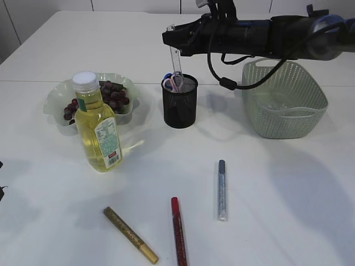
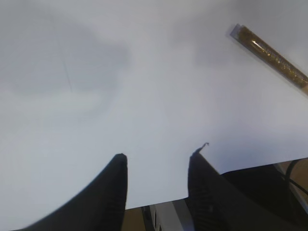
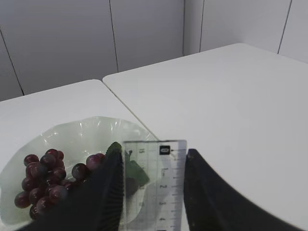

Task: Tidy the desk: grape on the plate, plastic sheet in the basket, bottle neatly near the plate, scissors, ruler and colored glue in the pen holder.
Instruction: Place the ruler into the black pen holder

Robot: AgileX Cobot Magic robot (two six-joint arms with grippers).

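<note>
While I watched from the console, the right end effector [image 3: 151, 192] was clamped on the clear ruler [image 1: 173, 52], which hung upright over the pen holder [image 1: 179, 101] with its low end inside, beside the scissors [image 1: 173, 81]. I judged it light, stiff and slick, best pinched across its long edges near the top. The left end effector [image 2: 156, 166] stood apart and empty above the tabletop [image 2: 144, 96], a gold glue tube [image 2: 272, 55] at its two o'clock.
</note>
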